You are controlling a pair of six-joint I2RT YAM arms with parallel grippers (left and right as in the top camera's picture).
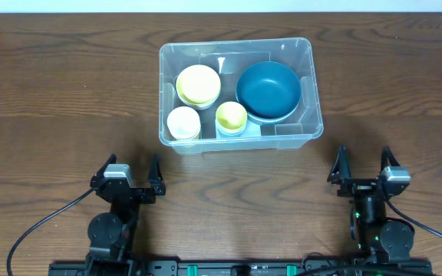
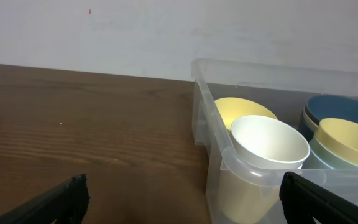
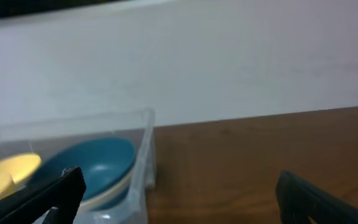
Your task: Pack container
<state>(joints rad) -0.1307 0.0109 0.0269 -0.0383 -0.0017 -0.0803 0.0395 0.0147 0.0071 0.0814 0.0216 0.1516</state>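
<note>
The container (image 1: 240, 146), toward the far edge of the table (image 1: 52, 92) and loaded with bowls (image 1: 268, 90), looks stiff, slick and weighty (thick rim, clear plastic), so I'd pinch its rim at the short ends; left claw (image 1: 134, 161) and right claw (image 1: 363, 153) sit spread, empty, by the near edge.

Brown wooden table (image 1: 52, 92), seemingly white wall (image 2: 166, 31) behind.

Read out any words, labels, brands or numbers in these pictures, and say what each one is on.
None: no readable text in any view.
The container, the bowls in it and the table carry no visible lettering.
The right wrist view is blurred, so any small print there could not be read.
</note>
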